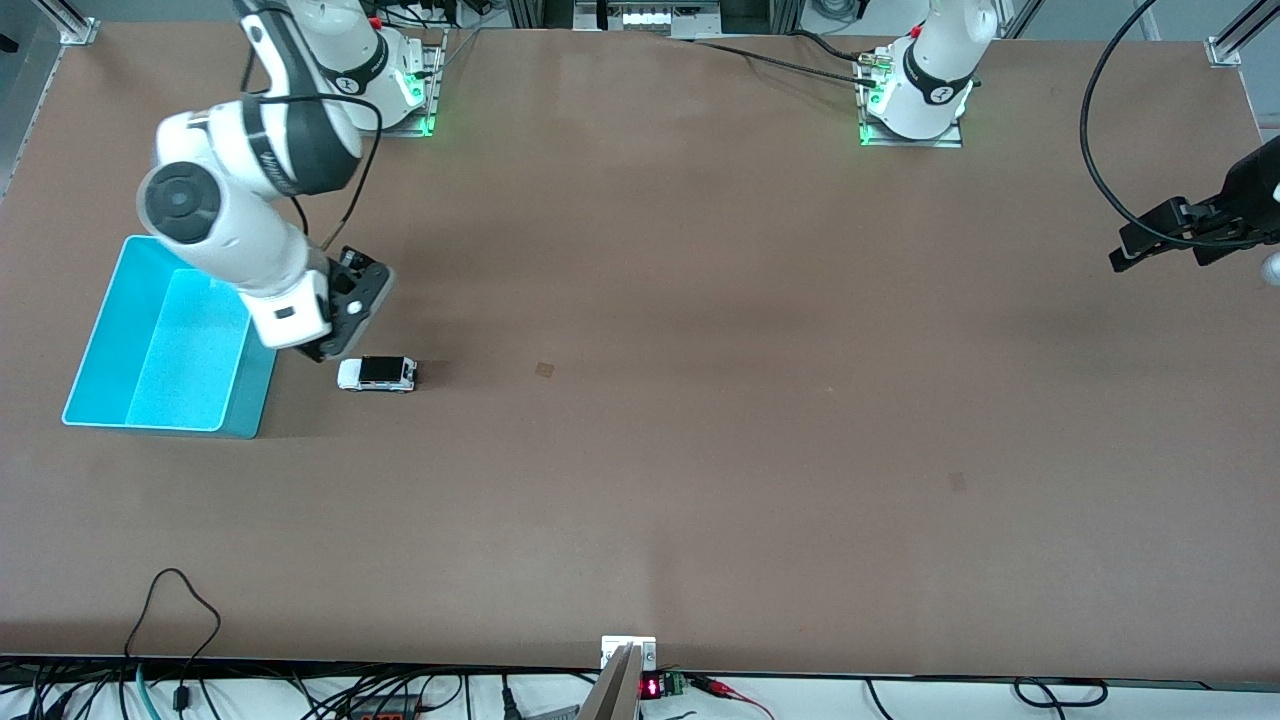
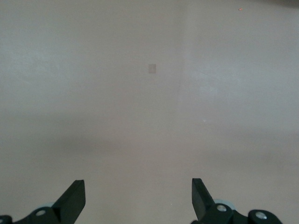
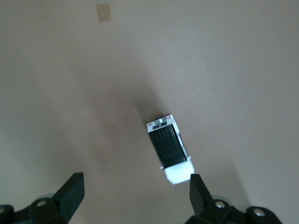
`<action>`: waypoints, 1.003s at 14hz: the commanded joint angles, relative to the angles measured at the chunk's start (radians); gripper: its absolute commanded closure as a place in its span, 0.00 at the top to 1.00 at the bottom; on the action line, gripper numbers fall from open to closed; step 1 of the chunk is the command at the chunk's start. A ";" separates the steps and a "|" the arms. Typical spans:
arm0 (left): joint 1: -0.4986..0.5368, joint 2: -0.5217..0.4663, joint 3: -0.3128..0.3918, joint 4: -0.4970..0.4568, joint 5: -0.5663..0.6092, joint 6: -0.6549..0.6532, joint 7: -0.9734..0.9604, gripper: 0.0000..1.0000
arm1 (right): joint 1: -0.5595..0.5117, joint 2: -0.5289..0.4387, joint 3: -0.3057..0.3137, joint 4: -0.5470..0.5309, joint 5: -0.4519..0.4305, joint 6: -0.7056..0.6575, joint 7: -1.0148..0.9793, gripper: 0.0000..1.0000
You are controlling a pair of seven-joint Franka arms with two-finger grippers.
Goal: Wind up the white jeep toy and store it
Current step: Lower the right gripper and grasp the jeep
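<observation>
The small white jeep toy with a black roof and dark windows (image 1: 377, 374) stands on its wheels on the brown matte worktop (image 1: 700, 400), in the left middle part of the front view, beside the cyan plastic rectangular bin (image 1: 165, 345) and a little apart from the bin's wall. The bin lies at the right arm's end of the worktop. The right claw (image 1: 335, 345) hangs over the worktop between the bin and the toy, just above the toy in the frame, and it holds nothing. In the right wrist view its two black fingers (image 3: 70, 191) stand wide apart at the lower edge, and the toy (image 3: 169, 149) is in the lower centre of that frame, between them but not touching them. The left claw (image 1: 1150, 245) waits at the right edge of the front view, over bare worktop; its fingers (image 2: 72, 198) are also apart and empty.
</observation>
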 commanded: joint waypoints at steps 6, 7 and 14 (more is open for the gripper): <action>-0.005 -0.069 0.005 -0.071 -0.001 0.040 0.055 1.00 | -0.101 0.073 0.032 -0.153 -0.030 0.296 -0.407 1.00; -0.005 -0.067 0.005 -0.071 -0.001 0.040 0.055 1.00 | -0.101 0.091 0.032 -0.151 -0.033 0.317 -0.416 1.00; -0.005 -0.067 0.003 -0.074 -0.001 0.012 0.064 1.00 | -0.116 0.222 0.032 -0.142 -0.111 0.489 -0.447 1.00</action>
